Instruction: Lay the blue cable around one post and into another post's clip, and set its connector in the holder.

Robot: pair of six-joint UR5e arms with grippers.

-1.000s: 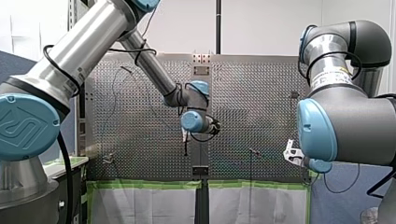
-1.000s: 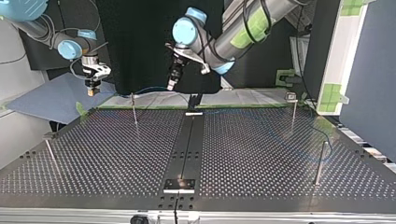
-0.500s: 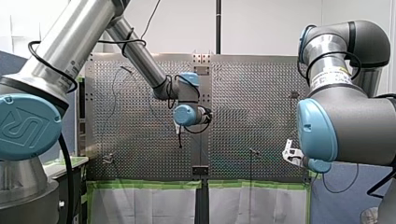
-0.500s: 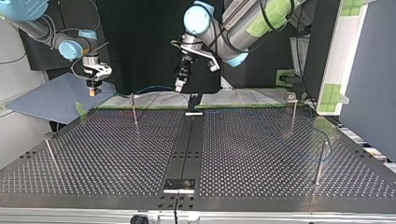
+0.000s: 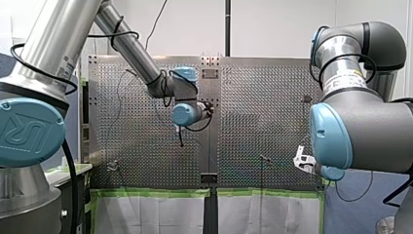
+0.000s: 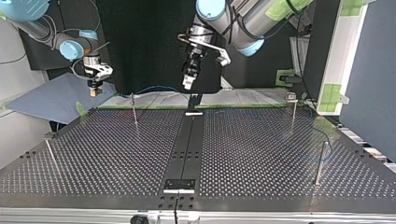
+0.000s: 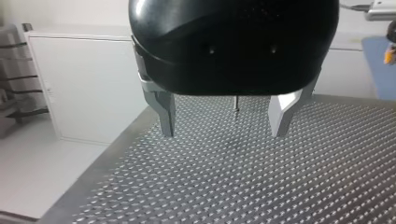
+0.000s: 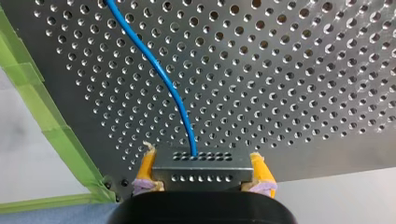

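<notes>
While my right claw (image 8: 201,156) clamps what looks like the connector (image 8: 201,170) on the blue cable (image 8: 154,65), my left claw (image 7: 223,119) hangs apart above the tabletop (image 7: 280,186), top view's upper middle.

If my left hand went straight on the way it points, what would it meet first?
Probably the perforated table ahead of the open left hand; a thin post stands farther on, depth unclear.
</notes>
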